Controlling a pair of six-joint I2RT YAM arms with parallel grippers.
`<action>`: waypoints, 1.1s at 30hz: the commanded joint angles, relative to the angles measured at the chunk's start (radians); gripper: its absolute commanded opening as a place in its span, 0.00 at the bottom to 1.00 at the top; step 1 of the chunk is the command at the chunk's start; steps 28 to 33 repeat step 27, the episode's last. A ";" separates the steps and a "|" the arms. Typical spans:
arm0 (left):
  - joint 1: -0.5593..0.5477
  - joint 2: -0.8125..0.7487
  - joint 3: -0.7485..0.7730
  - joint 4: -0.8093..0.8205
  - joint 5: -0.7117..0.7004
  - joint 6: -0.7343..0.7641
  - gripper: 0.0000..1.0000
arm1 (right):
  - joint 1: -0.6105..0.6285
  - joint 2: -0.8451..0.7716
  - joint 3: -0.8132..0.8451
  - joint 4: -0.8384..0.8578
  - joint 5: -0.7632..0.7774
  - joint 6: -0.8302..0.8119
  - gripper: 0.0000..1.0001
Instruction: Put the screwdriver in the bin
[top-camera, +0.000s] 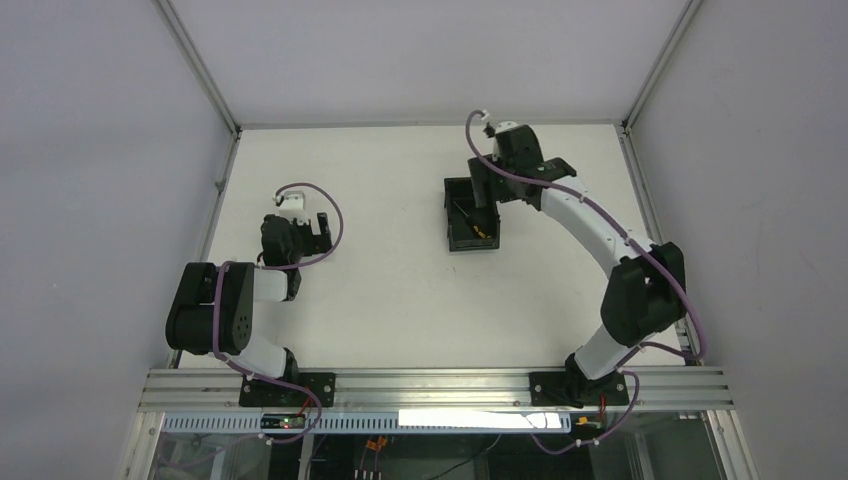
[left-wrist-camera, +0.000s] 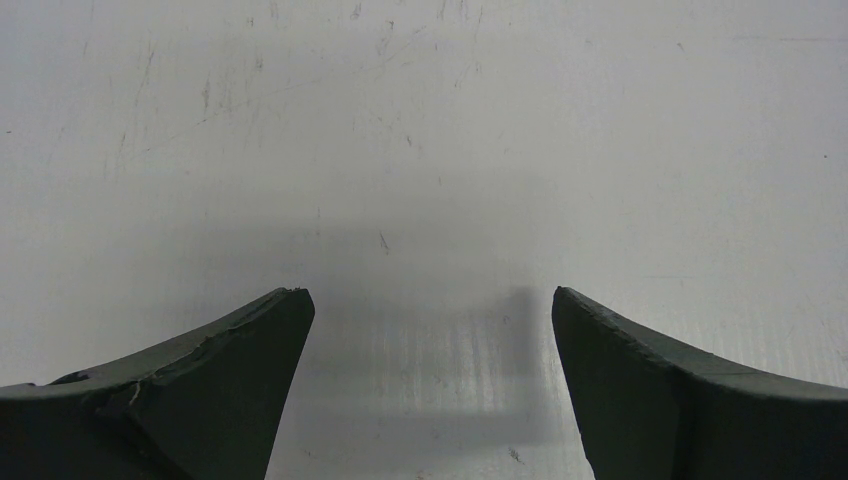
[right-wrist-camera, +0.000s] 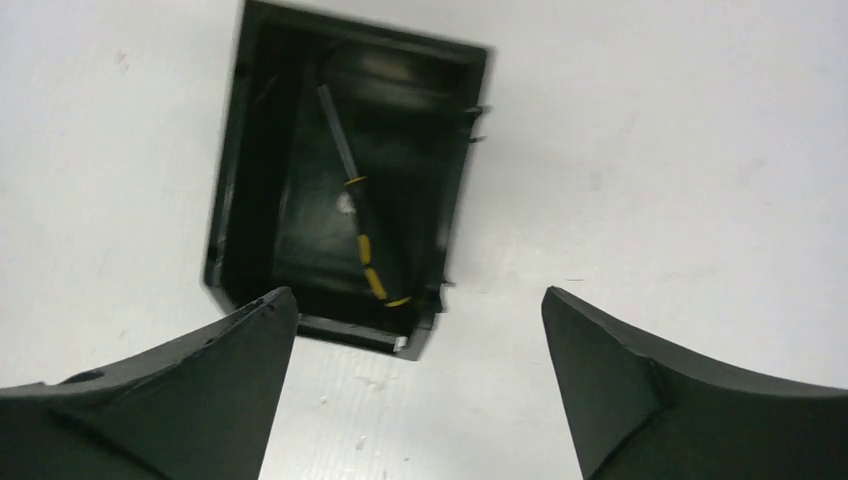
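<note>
Right gripper (right-wrist-camera: 419, 292) above one end of the bin (right-wrist-camera: 232, 200), jaws spread wide, gripping nothing.
Screwdriver (right-wrist-camera: 362, 225) lies inside the bin, long axis along the bin's length, yellow end nearest these jaws, shaft pointing away; left gripper (left-wrist-camera: 428, 295), also spread and empty, well apart from the bin.

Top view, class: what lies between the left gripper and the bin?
Only bare white table separates the left gripper and the bin, as the top view shows.
</note>
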 joint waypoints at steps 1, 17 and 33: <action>-0.001 -0.028 -0.002 0.027 0.002 -0.002 0.99 | -0.103 -0.073 0.049 -0.061 0.186 0.176 0.99; -0.001 -0.026 -0.003 0.027 0.002 -0.002 0.99 | -0.497 -0.071 -0.019 -0.032 0.178 0.135 0.99; -0.001 -0.026 -0.003 0.027 0.002 -0.002 0.99 | -0.514 -0.087 -0.043 -0.022 0.156 0.164 0.99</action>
